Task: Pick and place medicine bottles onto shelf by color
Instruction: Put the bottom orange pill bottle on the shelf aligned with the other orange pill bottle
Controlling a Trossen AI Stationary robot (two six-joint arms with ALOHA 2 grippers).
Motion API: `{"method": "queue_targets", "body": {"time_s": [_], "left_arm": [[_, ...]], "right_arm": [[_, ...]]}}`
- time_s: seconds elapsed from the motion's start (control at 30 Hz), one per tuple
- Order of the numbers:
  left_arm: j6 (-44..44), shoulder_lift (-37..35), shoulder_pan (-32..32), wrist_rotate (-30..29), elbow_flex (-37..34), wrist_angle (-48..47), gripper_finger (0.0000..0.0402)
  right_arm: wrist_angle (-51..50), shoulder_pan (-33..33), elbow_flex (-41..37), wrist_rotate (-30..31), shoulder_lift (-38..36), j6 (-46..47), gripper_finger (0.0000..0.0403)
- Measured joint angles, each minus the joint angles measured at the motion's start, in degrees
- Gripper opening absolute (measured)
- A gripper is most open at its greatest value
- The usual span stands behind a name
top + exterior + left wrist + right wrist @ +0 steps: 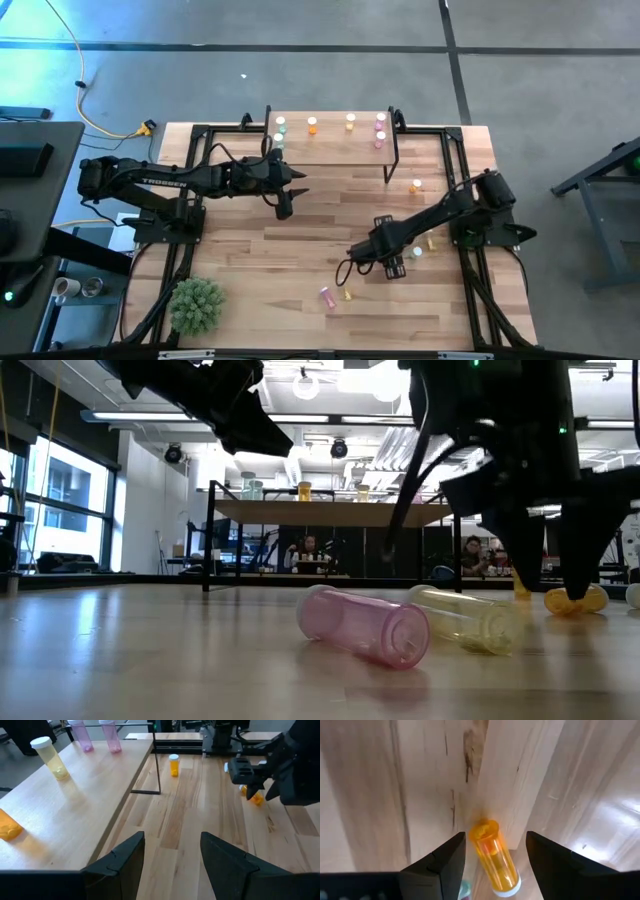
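While its dark fingers gape empty, the right gripper (495,851) straddles a translucent orange bottle (494,857).

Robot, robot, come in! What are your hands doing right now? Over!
Right gripper open, poised over a lying orange bottle. Left gripper open, empty, beside the shelf. Nothing blocking.

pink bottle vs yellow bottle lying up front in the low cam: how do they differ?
The pink bottle has a pink translucent body; the yellow bottle is pale yellow. The pink bottle lies nearer the low camera and looks bigger; the yellow bottle sits behind it and toward the right gripper. The pink bottle is fully visible; it partly hides the yellow bottle's far end. Both lie on their sides on the tabletop, off the shelf.
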Motion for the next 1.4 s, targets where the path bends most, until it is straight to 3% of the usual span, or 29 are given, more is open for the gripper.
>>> {"method": "queue_targets", "body": {"time_s": [0.27,0.83,1.17,1.4], "left_arm": [[0.0,0.0,0.0,-0.1,0.0,0.0,0.0181],[2.5,0.0,0.0,-2.7,0.0,-0.2,0.0181],[7.6,-2.7,0.1,-4.6,3.2,-6.1,0.0181],[13.7,-5.2,0.0,-6.3,5.9,-12.9,0.0181]], "right_arm": [[-2.4,-0.1,0.0,-0.5,2.2,0.3,0.0192],[-1.6,-0.2,0.0,-1.0,2.3,1.9,0.0086],[-0.7,-0.2,0.1,-1.1,2.2,5.9,0.0080],[6.2,-0.8,0.1,-0.9,-1.1,13.4,0.0079]]}}
